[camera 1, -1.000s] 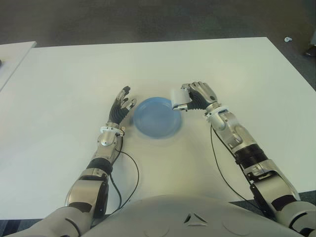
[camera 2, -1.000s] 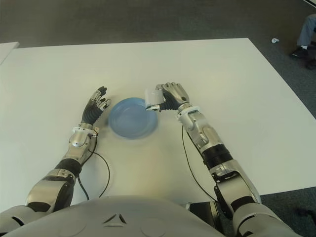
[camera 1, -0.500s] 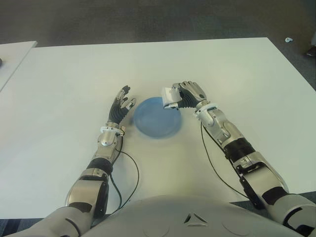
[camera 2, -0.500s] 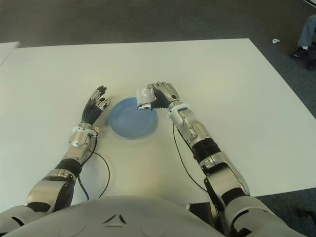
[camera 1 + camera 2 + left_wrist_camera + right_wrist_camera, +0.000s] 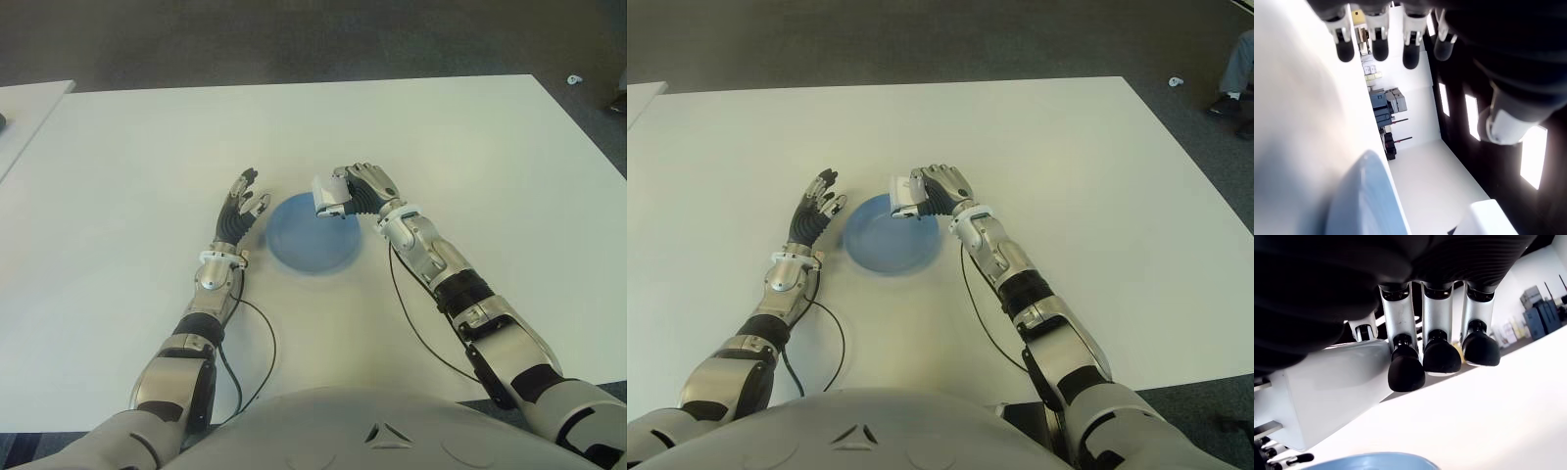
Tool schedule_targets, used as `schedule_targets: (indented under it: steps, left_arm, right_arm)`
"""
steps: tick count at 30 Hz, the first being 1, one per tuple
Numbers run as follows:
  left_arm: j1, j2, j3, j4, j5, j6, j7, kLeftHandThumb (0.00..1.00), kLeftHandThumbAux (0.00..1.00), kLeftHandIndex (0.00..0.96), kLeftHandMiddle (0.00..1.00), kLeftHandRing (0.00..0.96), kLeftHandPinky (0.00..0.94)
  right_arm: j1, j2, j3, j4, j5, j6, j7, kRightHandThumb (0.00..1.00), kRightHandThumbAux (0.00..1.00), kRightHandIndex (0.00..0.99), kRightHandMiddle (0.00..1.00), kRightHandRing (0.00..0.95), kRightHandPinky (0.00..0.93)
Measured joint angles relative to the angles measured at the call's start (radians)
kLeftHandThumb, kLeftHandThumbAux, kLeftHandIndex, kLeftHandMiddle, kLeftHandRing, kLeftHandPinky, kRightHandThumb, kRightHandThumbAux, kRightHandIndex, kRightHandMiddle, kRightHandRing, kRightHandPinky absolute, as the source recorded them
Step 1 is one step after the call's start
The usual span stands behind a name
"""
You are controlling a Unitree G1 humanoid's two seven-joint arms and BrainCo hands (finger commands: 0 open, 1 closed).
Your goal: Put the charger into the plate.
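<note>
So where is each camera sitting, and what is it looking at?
Left eye view: on the head, looking down at the table; both arms show, left hand beside the plate.
Right eye view: same scene, from slightly to the side.
Left wrist view: on the left wrist, past its own spread fingers, plate edge below.
Right wrist view: on the right wrist, right hand clutching the charger.
All four share the plate.

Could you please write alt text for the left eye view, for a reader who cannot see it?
The robot's right hand holds a white charger over the far rim of a blue plate on a white table. The left hand shows open beside the plate's left edge.
</note>
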Motion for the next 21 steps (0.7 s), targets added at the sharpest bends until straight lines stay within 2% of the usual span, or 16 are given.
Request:
schedule_targets:
  steps: [21]
  left_arm:
    - [0.0,-0.001,-0.004,-0.001,0.014,-0.009,0.022,0.0,0.559,0.047,0.093,0.063,0.05]
  right_arm:
    - [-0.025,0.022,0.027,0.083,-0.001,0.0,-0.038,0.742,0.708,0.44,0.854,0.847,0.844]
